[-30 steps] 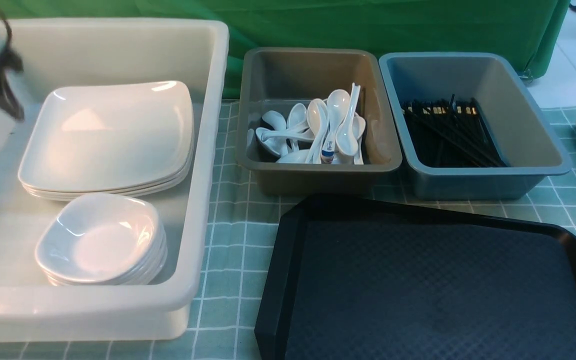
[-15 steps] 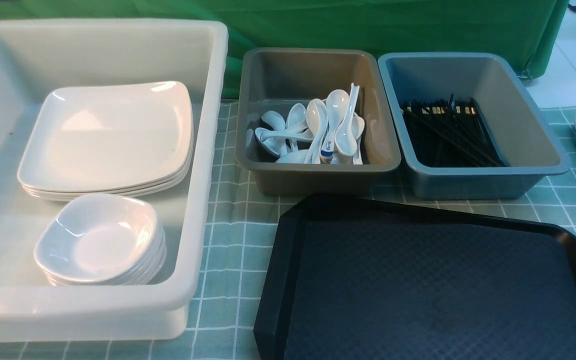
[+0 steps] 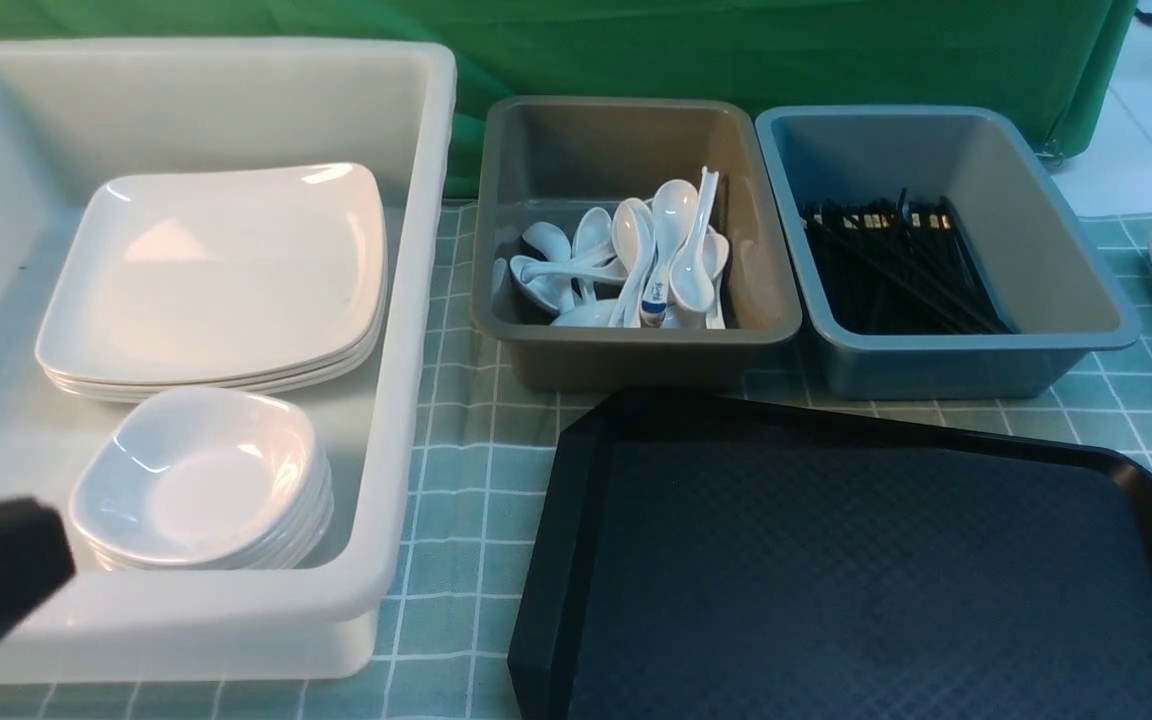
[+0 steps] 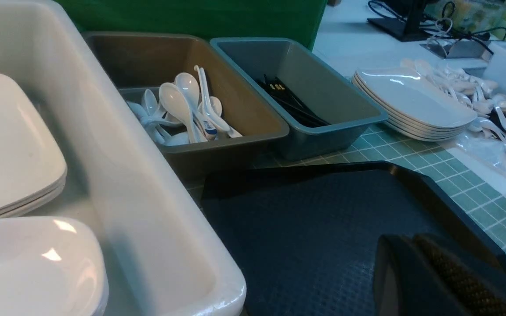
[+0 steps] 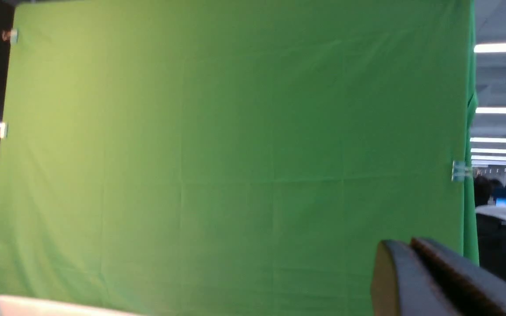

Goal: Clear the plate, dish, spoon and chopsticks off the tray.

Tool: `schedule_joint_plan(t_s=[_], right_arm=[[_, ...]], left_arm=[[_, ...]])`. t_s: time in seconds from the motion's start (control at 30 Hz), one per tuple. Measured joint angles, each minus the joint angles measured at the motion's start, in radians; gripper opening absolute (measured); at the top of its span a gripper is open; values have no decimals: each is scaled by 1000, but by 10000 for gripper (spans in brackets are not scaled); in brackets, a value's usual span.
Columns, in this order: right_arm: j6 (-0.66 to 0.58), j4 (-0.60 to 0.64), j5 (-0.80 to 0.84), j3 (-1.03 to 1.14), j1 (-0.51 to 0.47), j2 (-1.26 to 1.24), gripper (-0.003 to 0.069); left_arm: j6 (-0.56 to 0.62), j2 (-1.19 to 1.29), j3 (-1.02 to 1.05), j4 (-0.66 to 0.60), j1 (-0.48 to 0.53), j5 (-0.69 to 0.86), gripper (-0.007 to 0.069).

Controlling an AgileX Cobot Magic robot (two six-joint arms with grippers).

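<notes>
Since the preceding frame, a black arm part has entered the lower-left corner of the front view; nothing else has shifted.

The large flat black textured plastic tray (image 3: 866,580) is bare. The large glossy white rounded-square plate (image 3: 216,270) tops a stack in the white plastic tub (image 3: 406,300), just behind the stacked small deep white dishes (image 3: 201,480). The white soup spoons (image 3: 636,255) lie in the grey-brown bin (image 3: 636,345); the thin black chopsticks (image 3: 896,265) lie in the blue-grey bin (image 3: 966,360).

The left gripper (image 4: 415,250) has its fingers pressed together, holding nothing. The right gripper (image 5: 411,252) faces the green backdrop (image 5: 235,153); its fingers appear together, empty.

Clearing appears complete. Retract both arms high, clear of the tub rim and the stacks.
</notes>
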Motion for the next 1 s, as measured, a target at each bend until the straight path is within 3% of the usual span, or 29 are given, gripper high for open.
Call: schedule_joint_plan(t_s=[0.2,0.63,0.8,1.0], right_arm=[[0,0,-13,1,0,-1,180],[0,0,-16,1,0,-1,216],[0,0,-17,1,0,-1,223],[0,0,-17,1,0,-1,235]], left_arm=[[2,-79,54,-1,0,-28,10],[36,-82,56,40,0,-46,13],[65,-116,135,99,17,-191,13],[34,-265,430,181,197,-439,13]])
